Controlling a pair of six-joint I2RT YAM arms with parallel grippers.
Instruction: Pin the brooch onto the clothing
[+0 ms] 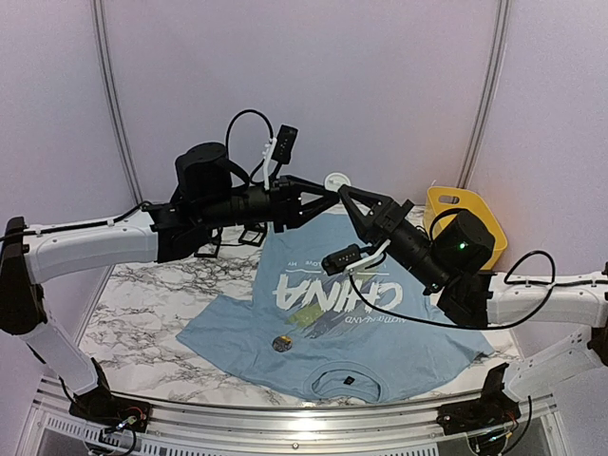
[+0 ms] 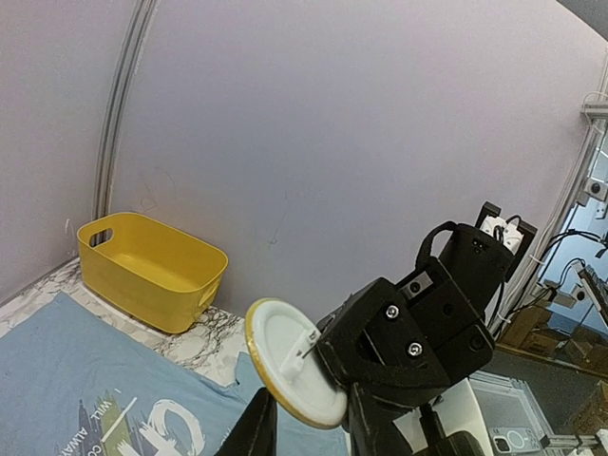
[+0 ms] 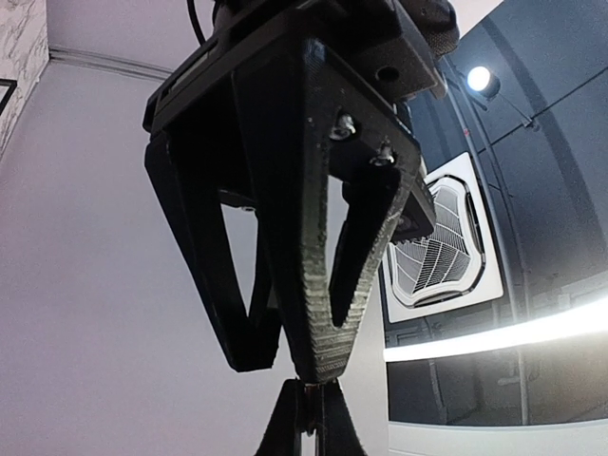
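The brooch (image 1: 335, 179), a round white disc with a yellow rim (image 2: 290, 356), hangs in the air above the far edge of the clothing (image 1: 380, 332). Its back and pin face the left wrist camera. My right gripper (image 1: 346, 194) is shut on the pin side of the brooch, its black fingers (image 2: 380, 351) against the disc. My left gripper (image 2: 312, 420) has one finger on each side of the disc's lower rim, a little apart. Whether they press on it does not show. The light blue T-shirt (image 2: 76, 380) lies flat on the marble table.
A yellow plastic basket (image 1: 465, 214) stands at the back right beside the shirt (image 2: 152, 266). A small dark round disc (image 1: 281, 343) lies on the shirt's chest near the lettering. Grey walls close in behind and on both sides.
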